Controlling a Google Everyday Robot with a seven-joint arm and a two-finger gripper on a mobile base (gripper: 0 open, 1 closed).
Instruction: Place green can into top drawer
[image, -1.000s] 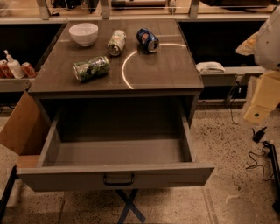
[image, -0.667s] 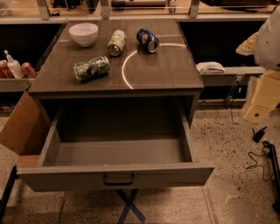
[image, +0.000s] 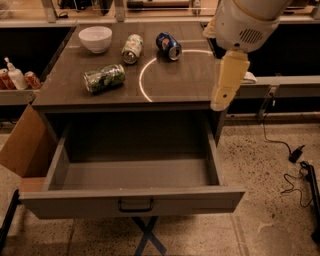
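Observation:
The green can (image: 104, 78) lies on its side on the left part of the tabletop (image: 175, 82). The top drawer (image: 132, 199) is pulled open below it, its dark handle (image: 135, 205) at the front centre, and nothing shows inside. My gripper (image: 223, 100) hangs from the white arm (image: 245, 22) at the upper right, over the table's right edge. It is well to the right of the green can and holds nothing that I can see.
A white bowl (image: 95, 38), a pale whitish-green can (image: 132, 48) and a blue can (image: 168, 46) lie at the back of the tabletop. A cardboard box (image: 25, 145) stands left of the drawer. A bottle and two red cans sit on the left shelf. Cables (image: 295, 155) lie on the floor at the right.
The arm has swung left from the right edge of the view to over the table's right edge. The cans and the drawer have not moved.

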